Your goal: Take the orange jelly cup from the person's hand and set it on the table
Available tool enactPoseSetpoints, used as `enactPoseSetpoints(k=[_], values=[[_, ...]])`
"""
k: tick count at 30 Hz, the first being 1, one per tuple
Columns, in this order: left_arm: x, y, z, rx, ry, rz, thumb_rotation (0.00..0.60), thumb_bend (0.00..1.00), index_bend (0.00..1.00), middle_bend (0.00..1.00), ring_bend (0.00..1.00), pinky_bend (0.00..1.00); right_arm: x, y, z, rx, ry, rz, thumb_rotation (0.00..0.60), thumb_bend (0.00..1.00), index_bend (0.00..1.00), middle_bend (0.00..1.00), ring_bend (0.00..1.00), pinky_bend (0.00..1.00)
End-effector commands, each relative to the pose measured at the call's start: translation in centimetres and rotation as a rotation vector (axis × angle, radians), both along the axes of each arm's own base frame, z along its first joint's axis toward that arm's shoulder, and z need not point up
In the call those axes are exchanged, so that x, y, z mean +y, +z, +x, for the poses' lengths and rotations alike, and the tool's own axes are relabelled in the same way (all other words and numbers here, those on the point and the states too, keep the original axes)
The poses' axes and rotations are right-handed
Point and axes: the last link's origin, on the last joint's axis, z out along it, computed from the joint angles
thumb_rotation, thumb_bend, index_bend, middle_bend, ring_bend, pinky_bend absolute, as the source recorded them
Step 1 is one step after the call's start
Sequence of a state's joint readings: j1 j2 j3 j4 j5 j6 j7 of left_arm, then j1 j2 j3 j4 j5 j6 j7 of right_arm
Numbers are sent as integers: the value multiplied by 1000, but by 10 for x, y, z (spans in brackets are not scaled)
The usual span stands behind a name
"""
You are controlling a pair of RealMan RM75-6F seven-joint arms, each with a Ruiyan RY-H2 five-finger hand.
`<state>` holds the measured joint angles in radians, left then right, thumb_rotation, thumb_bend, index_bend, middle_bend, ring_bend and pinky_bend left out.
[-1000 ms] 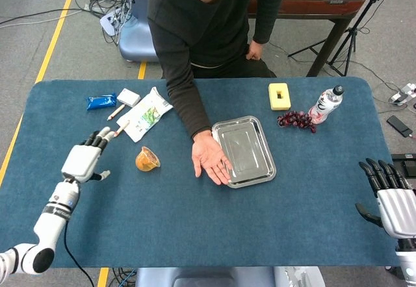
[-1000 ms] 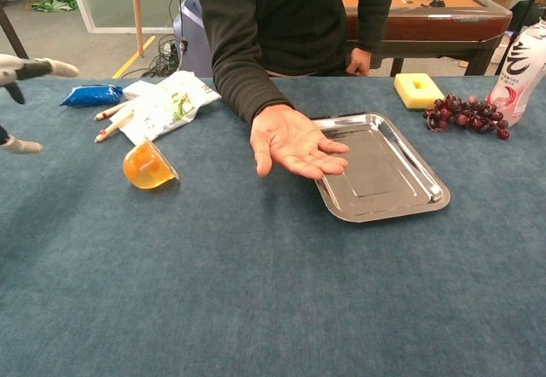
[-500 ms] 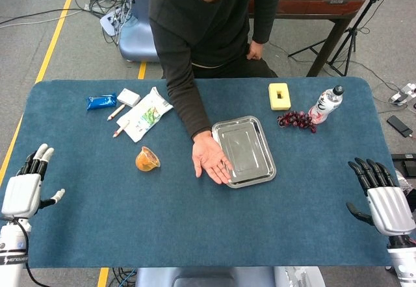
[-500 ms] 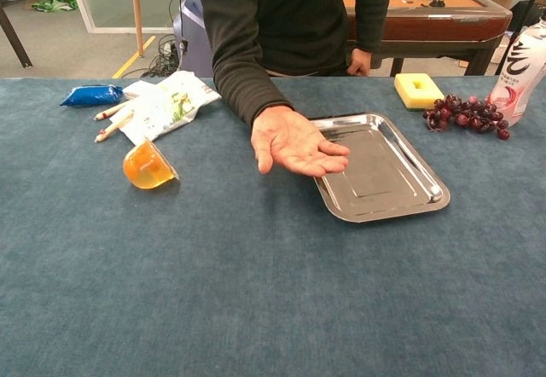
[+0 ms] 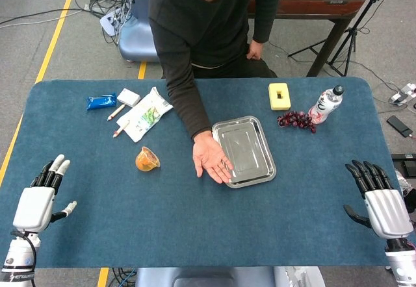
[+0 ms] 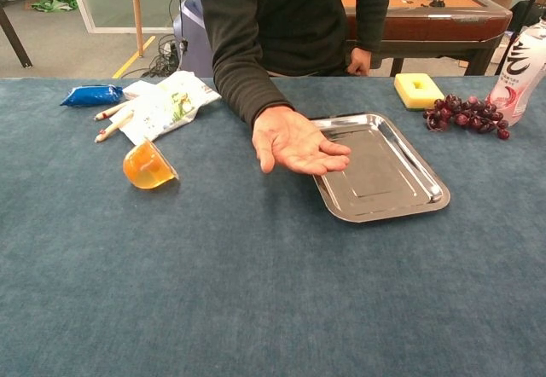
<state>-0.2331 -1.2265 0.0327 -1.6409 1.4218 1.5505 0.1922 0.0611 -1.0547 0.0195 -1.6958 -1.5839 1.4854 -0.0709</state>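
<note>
The orange jelly cup (image 5: 147,160) (image 6: 148,165) lies tipped on its side on the blue table, left of the person's hand (image 5: 210,158) (image 6: 296,142). That hand is palm up and holds nothing, resting at the left edge of the steel tray (image 5: 257,170) (image 6: 418,198). My left hand (image 5: 39,199) hovers open at the table's near left corner, far from the cup. My right hand (image 5: 381,199) is open at the near right edge. Neither hand shows in the chest view.
At the back left lie a snack bag (image 5: 146,113), two pencils (image 5: 117,112), a white eraser (image 5: 128,97) and a blue packet (image 5: 101,101). At the back right are a yellow sponge (image 5: 279,96), grapes (image 5: 297,119) and a bottle (image 5: 326,104).
My left hand has drawn back from beside the cup to the near left corner, then edged slightly inward. The right hand shifted a little. The cup and the person's hand stayed put.
</note>
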Motion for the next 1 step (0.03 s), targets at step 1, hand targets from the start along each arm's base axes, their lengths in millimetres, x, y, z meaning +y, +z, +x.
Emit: enactPoseSetpoints(k=[1], values=[[-1, -1, -1, 14, 3, -1, 600, 198, 0, 0, 0, 218, 0, -1, 0, 3, -2, 4, 600, 191, 90, 75, 0, 88]])
